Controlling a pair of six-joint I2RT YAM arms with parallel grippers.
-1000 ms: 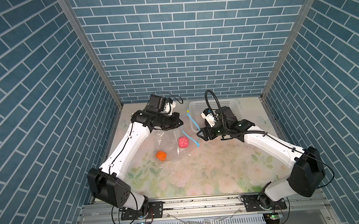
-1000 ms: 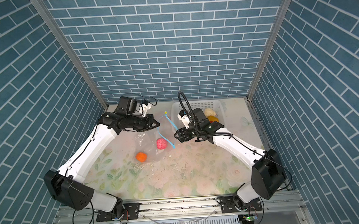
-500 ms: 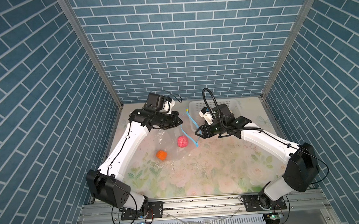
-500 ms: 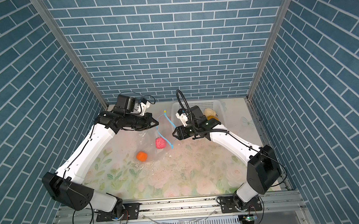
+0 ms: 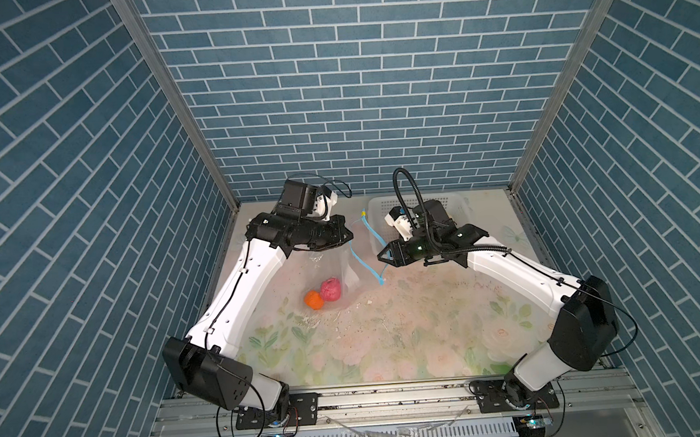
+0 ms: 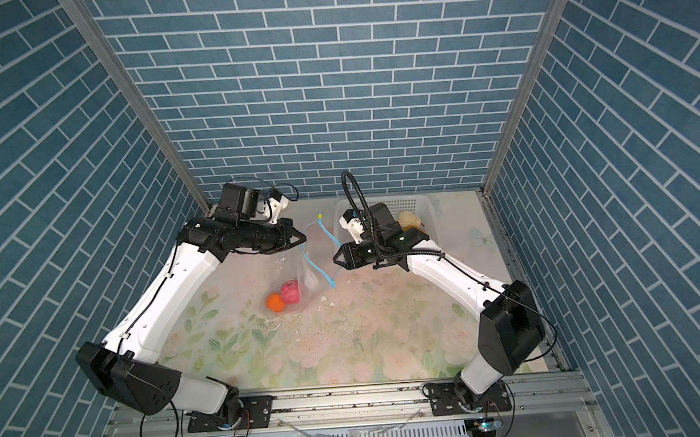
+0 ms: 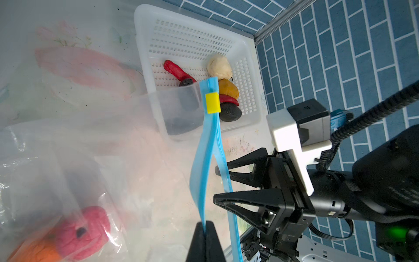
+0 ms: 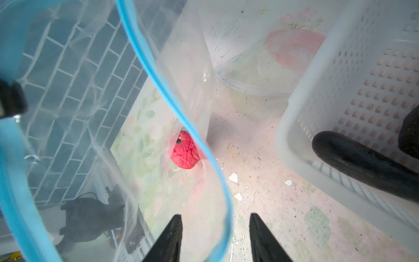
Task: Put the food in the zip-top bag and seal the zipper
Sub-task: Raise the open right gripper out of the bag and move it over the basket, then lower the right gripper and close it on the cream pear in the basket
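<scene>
- Progress: the task is sitting at an early stage, by the look of it. Two pieces are lying in the zip-top bag (image 5: 345,265) and the rest are waiting outside it.
- Contents: the orange ball (image 5: 313,300) and the pink bumpy ball (image 5: 330,290) are resting side by side, touching, at the bag's low end on the table (image 5: 430,327). They are showing through the crinkly plastic in both top views.
- Hold: the left gripper (image 7: 205,238) is pinching one lip of the zipper (image 7: 204,158), jaws pressed together on the blue strip. It is holding the bag's mouth up off the table.
- Approach: the right gripper (image 8: 215,216) is standing with jaws apart. The zipper's other lip is passing between them, touched on neither side as far as the right wrist view shows.
- Seal: the zipper is gaping open, and the yellow tab (image 7: 212,102) is sitting at the strip's end nearest the white basket (image 7: 140,22).
- Outstanding: the basket is holding the red chilli (image 7: 176,70), cream lump (image 7: 219,66), yellow-orange fruit (image 7: 227,88), black lumps (image 7: 230,112) and dark aubergine (image 8: 362,163).
- Remaining, as judged: taking the free lip to spread the mouth, moving each basket piece in, then running the zipper shut.
</scene>
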